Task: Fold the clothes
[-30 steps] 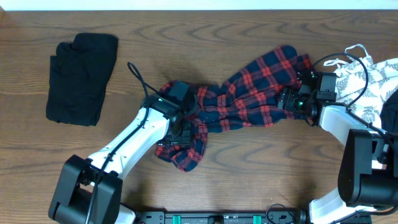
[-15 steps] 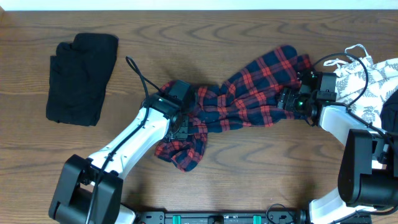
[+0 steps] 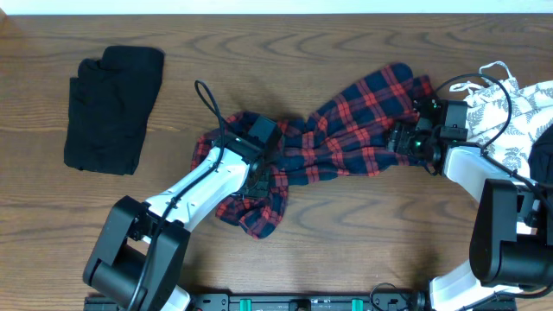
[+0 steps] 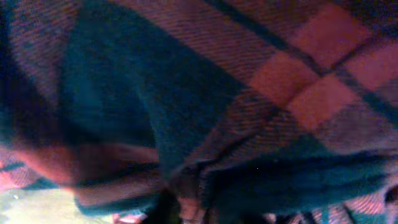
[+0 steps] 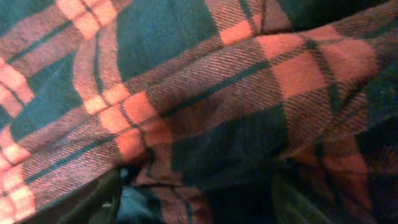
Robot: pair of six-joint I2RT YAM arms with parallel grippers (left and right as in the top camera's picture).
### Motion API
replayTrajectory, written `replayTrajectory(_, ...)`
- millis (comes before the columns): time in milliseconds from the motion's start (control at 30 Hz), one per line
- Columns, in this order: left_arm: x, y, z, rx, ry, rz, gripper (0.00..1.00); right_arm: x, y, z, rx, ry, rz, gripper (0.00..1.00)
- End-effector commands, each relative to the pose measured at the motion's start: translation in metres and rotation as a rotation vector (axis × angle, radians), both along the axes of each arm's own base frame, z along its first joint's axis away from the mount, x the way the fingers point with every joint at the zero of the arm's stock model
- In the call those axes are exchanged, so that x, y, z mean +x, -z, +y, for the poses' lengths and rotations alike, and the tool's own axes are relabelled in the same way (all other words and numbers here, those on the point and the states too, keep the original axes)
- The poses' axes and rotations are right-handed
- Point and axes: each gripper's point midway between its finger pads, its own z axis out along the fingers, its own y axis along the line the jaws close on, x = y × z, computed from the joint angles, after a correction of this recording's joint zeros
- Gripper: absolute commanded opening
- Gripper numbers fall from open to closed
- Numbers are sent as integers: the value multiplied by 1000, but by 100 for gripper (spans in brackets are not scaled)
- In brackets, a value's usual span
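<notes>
Red plaid shirt (image 3: 350, 130) lies under right gripper (image 3: 399, 138), state untellable; left gripper (image 3: 259, 177) pinches it; black garment (image 3: 112, 108) apart.

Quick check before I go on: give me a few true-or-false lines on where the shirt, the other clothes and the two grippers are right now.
1. The shirt lies flat and spread out. False: it is bunched and crumpled.
2. The left gripper is down on the shirt's left part. True.
3. The black garment lies under the shirt. False: it lies apart, off to the left.
4. The right gripper is at the shirt's right end. True.
5. The leaf-print garment is beside the left arm. False: it is at the right edge, by the right arm.
</notes>
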Motion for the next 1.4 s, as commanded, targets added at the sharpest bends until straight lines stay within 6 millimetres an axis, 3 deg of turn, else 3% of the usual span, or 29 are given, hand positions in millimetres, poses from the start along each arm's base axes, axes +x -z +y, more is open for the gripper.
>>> replayTrajectory(0, 8, -8, 0, 9, 11, -36, 6, -40, 45, 6, 29, 20, 176, 47)
replayTrajectory(67, 11, -17, -2, -7, 9, -65, 6, -40, 45, 6, 29, 20, 176, 21)
replayTrajectory(133, 19, -34, -5, -33, 7, -116, 6, -39, 45, 6, 29, 20, 174, 12)
replayTrajectory(200, 28, -56, -9, -64, 9, -186, 6, -39, 43, 6, 29, 20, 170, 18)
replayTrajectory(300, 48, -104, -15, -111, 20, -333, 6, -36, 33, 9, 45, 11, 145, 39)
replayTrajectory(400, 67, -157, -15, -144, 19, -507, 6, -30, 11, 9, 44, 8, 91, 45)
replayTrajectory(500, 79, -193, -18, -179, 34, -635, 6, -25, -20, 8, 36, 5, 15, 48)
replayTrajectory(600, 81, -206, -18, -200, 33, -680, 6, -24, -55, 8, 25, -3, -65, 38)
replayTrajectory(700, 83, -206, -14, -197, 20, -682, 6, -25, -86, 4, -11, 3, -139, 12)
replayTrajectory(767, 84, -207, -10, -192, 14, -684, 6, -27, -101, -3, -49, 28, -175, 1)
replayTrajectory(967, 87, -206, -3, -170, 26, -687, 4, -32, -127, -7, -80, 31, -238, 2)
replayTrajectory(1000, 87, -206, -3, -168, 33, -687, 6, -33, -125, -7, -80, 31, -231, 9)
replayTrajectory(1033, 87, -206, -3, -166, 35, -687, 6, -35, -123, -7, -80, 30, -220, 29)
replayTrajectory(1067, 87, -206, -3, -166, 35, -687, 6, -36, -121, -7, -86, 21, -213, 37)
replayTrajectory(1133, 88, -207, -3, -166, 34, -688, 6, -38, -116, -7, -98, 3, -195, 42)
replayTrajectory(1233, 89, -206, -1, -163, 29, -689, 6, -40, -107, -8, -107, 3, -164, 60)
replayTrajectory(1367, 90, -206, 4, -158, 15, -688, 6, -41, -91, -8, -114, -16, -115, 66)
